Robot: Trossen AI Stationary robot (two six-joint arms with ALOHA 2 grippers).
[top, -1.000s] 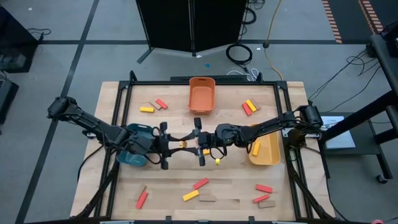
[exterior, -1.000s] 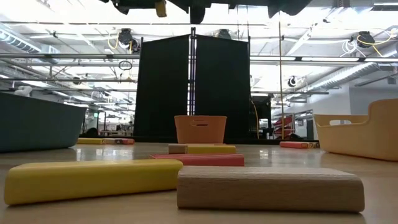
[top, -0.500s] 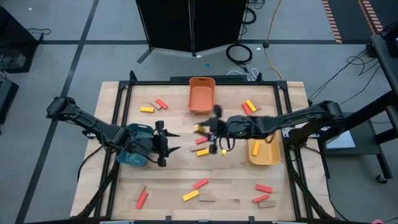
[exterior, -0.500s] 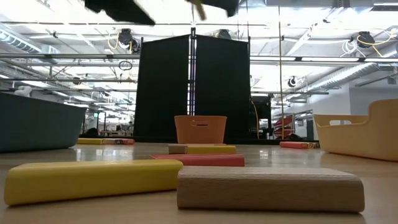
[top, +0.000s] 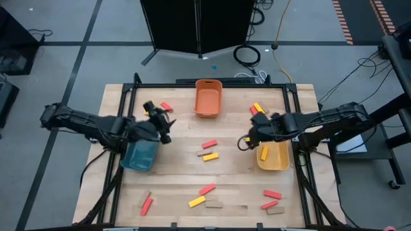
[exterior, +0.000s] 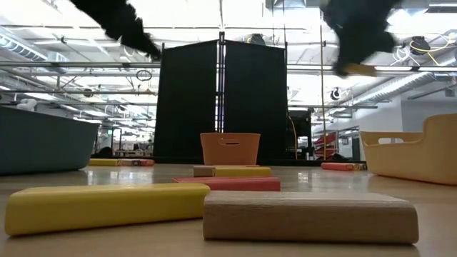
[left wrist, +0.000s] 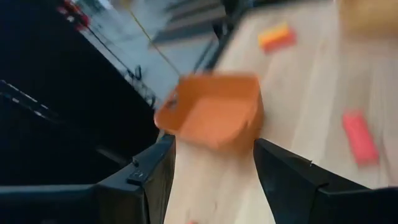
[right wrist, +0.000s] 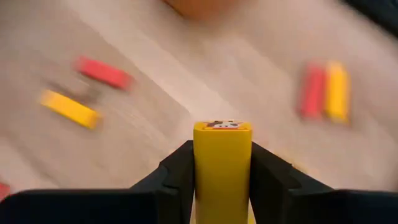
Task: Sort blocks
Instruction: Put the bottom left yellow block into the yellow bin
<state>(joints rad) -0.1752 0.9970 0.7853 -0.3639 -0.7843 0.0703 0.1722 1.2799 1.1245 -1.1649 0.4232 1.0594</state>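
Observation:
My right gripper (top: 247, 139) hangs above the table beside the yellow bin (top: 273, 157) and is shut on a yellow block (right wrist: 222, 163). That block also shows in the low view (exterior: 359, 70). My left gripper (top: 164, 122) stands open and holds nothing, above the teal bin's far end (top: 140, 154); the orange bin (left wrist: 211, 115) shows beyond its fingers. A red block (top: 209, 145), a tan block and a yellow block (top: 210, 156) lie flat at the table's middle. More blocks lie at the near edge and in both far corners. My right gripper pinches the yellow block's two long sides (right wrist: 222, 171) between its two fingers. The block runs along the fingers, and its free end (right wrist: 222, 126) sticks out past their tips. It is lifted clear of the table.
The orange bin (top: 207, 97) stands at the far middle. Red and yellow blocks (top: 257, 110) lie just beyond my right gripper, and a red block (top: 166, 106) just beyond my left. Several red, yellow and tan blocks (top: 207, 200) lie along the near edge.
Both grippers met over the table's middle with the yellow block between them. My right gripper has carried the block toward the table's right edge, to the yellow bin. My left gripper has let go and drawn back toward the far left, over the teal bin.

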